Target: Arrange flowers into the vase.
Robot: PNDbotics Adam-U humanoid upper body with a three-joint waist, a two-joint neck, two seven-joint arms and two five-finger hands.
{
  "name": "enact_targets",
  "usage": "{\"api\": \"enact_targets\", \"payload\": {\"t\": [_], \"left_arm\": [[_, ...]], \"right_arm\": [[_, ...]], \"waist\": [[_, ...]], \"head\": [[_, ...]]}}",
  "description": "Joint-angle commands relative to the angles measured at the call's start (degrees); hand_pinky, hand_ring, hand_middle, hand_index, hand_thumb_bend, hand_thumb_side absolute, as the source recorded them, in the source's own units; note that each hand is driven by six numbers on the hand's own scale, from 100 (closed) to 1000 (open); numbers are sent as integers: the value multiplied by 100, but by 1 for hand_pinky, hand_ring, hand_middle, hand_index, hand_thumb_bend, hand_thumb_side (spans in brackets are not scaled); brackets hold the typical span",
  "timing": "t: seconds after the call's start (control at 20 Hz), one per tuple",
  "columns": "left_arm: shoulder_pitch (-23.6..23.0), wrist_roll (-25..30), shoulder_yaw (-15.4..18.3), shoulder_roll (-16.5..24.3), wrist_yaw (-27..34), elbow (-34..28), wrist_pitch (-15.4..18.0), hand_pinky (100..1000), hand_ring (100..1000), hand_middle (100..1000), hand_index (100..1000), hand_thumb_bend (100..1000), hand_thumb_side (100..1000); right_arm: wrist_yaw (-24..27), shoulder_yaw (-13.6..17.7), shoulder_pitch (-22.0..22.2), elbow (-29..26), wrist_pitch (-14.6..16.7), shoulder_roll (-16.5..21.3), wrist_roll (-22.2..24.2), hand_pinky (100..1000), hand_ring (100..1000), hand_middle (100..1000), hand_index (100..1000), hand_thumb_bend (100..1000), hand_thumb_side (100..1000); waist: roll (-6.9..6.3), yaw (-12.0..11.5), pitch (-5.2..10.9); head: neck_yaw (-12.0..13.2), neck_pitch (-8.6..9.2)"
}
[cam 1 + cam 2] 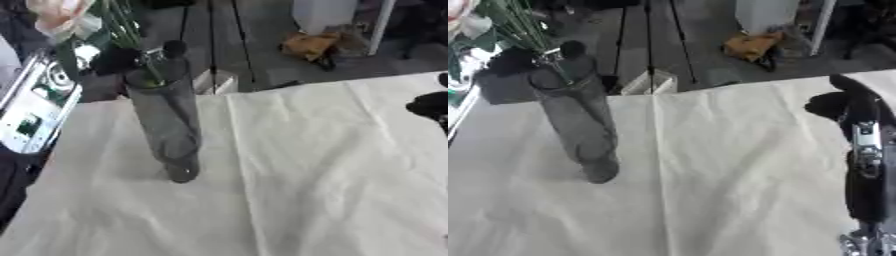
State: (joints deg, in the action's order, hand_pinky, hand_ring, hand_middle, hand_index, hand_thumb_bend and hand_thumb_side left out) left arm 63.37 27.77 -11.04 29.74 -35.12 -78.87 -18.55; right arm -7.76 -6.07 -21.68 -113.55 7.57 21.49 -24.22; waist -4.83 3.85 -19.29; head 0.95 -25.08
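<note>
A tall smoky grey glass vase [166, 125] stands upright on the white cloth [306, 165], left of the middle. Green stems [131, 30] run from its mouth up to a pale pink flower [57, 15] at the top left corner. My left hand [118, 60] is at the vase's rim, its dark fingers [175, 48] curled on either side of the stems. My right hand [833, 105] hovers over the table's right edge, far from the vase; its black and silver forearm [866, 150] shows in the right eye view. The hand itself shows only as a dark shape.
My white left forearm shows just off the table's left edge. Beyond the far edge are tripod legs [214, 45], a small pale box [223, 80], a yellow-brown bundle [311, 45] on the floor and a white cabinet [324, 15].
</note>
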Motion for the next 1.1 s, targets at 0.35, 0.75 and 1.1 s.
{"api": "enact_targets", "payload": {"t": [0.35, 0.75, 1.1], "left_arm": [[57, 524, 137, 304, -187, -177, 21, 835, 893, 909, 1000, 1000, 1000], [-13, 789, 217, 449, -464, -299, 99, 851, 903, 921, 1000, 1000, 1000], [-135, 880, 270, 581, -387, -438, 130, 853, 903, 924, 1000, 1000, 1000]], "right_arm": [[13, 14, -29, -104, 2, 68, 25, 727, 645, 592, 834, 100, 1000], [19, 26, -12, -104, 1, 69, 28, 728, 646, 592, 834, 100, 1000], [21, 45, -2, -104, 2, 65, 14, 728, 646, 592, 834, 100, 1000]], "waist": [[-54, -66, 48], [-38, -108, 80], [-29, -120, 101]], "head": [[2, -14], [-18, -19], [-40, -8]]}}
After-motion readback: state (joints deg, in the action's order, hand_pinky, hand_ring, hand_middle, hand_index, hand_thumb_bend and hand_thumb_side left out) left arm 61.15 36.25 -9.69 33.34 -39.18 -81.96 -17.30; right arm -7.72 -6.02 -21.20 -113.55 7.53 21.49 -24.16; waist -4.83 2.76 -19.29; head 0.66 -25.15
